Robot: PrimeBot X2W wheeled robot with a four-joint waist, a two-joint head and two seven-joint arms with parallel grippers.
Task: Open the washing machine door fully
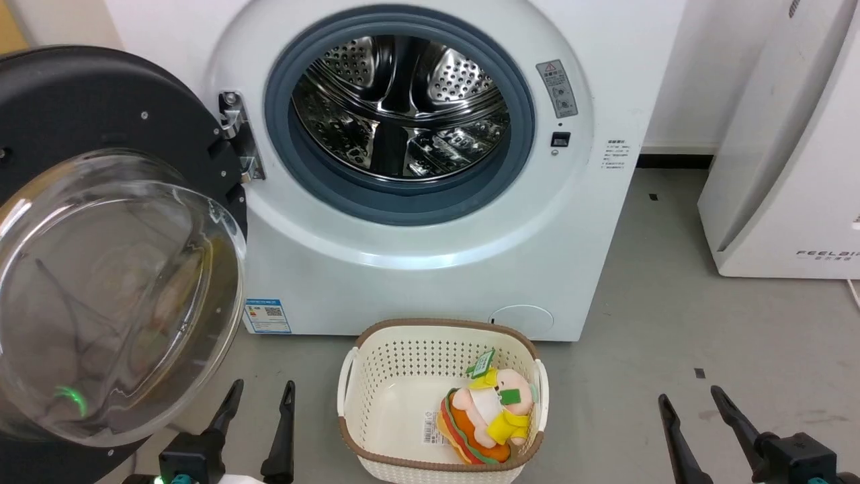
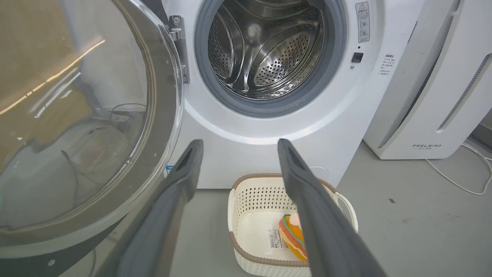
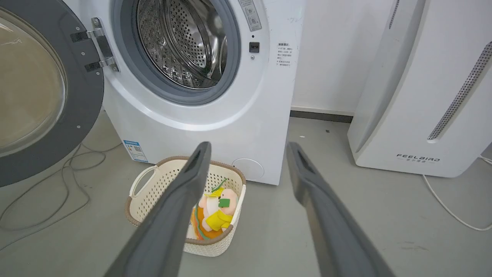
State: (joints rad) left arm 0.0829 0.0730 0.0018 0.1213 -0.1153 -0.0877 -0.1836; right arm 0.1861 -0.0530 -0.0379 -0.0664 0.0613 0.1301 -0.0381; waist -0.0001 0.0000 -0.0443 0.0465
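One cream perforated basket on the floor at bottom centre holds one sandwich plush toy. Just behind it stands one washing machine, drum mouth uncovered, with the washing machine door swung out at the left edge and one white appliance at the right. Two grippers, left gripper at lower left near the door's glass and right gripper at lower right, both have jaws spread and hold nothing.
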